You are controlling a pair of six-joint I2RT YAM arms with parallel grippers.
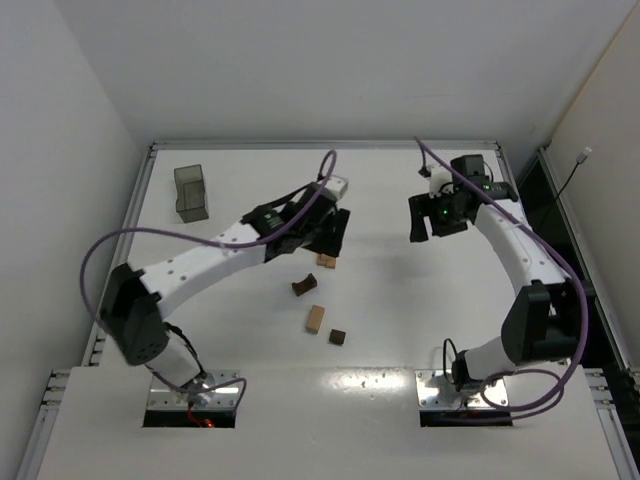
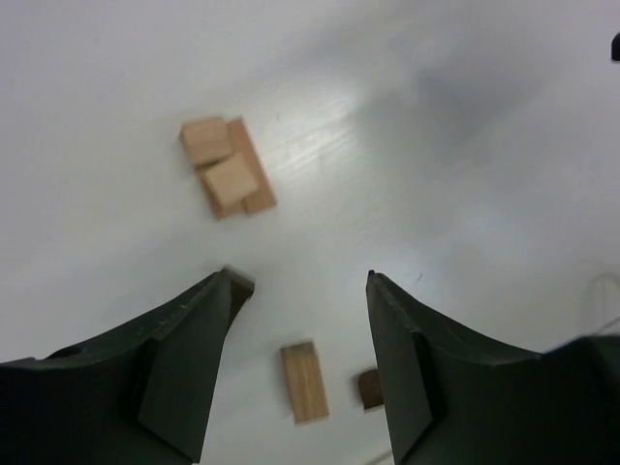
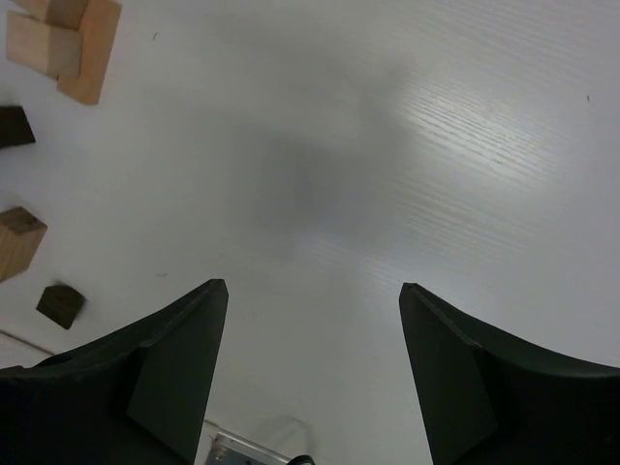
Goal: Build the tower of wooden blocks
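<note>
The little wood block stack (image 1: 326,260) is a tan bar with two tan cubes on it; it shows in the left wrist view (image 2: 228,170) and at the top left of the right wrist view (image 3: 63,34). A dark arch piece (image 1: 304,286), a loose tan bar (image 1: 316,319) and a dark cube (image 1: 338,337) lie nearer the arms. My left gripper (image 1: 332,238) is open and empty, hovering just beyond the stack (image 2: 300,281). The arch (image 2: 239,287) is partly hidden behind its left finger. My right gripper (image 1: 428,215) is open and empty over bare table (image 3: 312,286).
A translucent grey bin (image 1: 191,192) stands at the back left. The loose tan bar (image 2: 304,382) and dark cube (image 2: 369,388) show between the left fingers. The right wrist view has the arch (image 3: 15,126), tan bar (image 3: 17,242) and dark cube (image 3: 60,304) at its left edge.
</note>
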